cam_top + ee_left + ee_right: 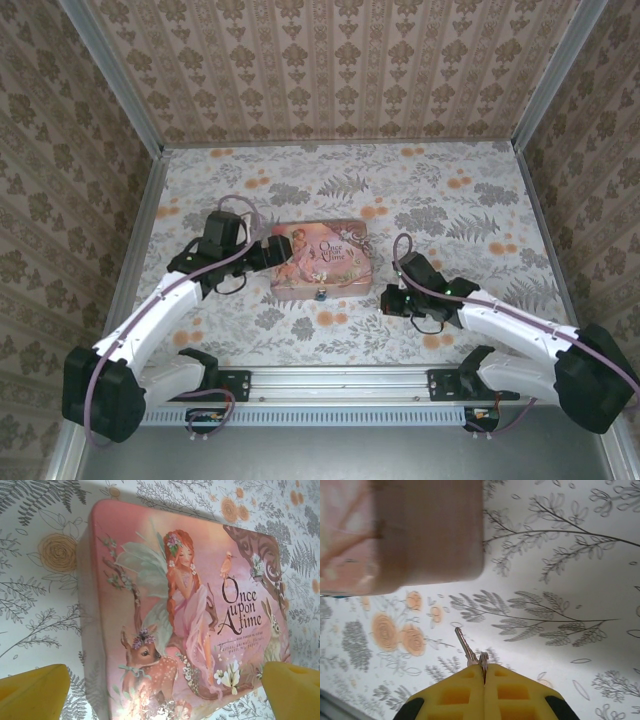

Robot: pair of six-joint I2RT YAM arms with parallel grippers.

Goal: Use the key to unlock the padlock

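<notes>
One key [465, 649] pinched in right hand [484, 672]; left hand [162, 692] spread wide.

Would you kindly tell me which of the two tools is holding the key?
The right tool, shut on the small silver metal key, whose blade pokes out. The left tool stands open, facing the pink illustrated tin box.

A pink tin [190, 615] takes up most of the frame, its lid painted with a red-haired fairy, a fawn and the words "Once upon A time". It lies on the floral table [35, 595]. Yellow fingertips [32, 692] occupy the lower left and lower right corners, the jaws wide apart.
</notes>
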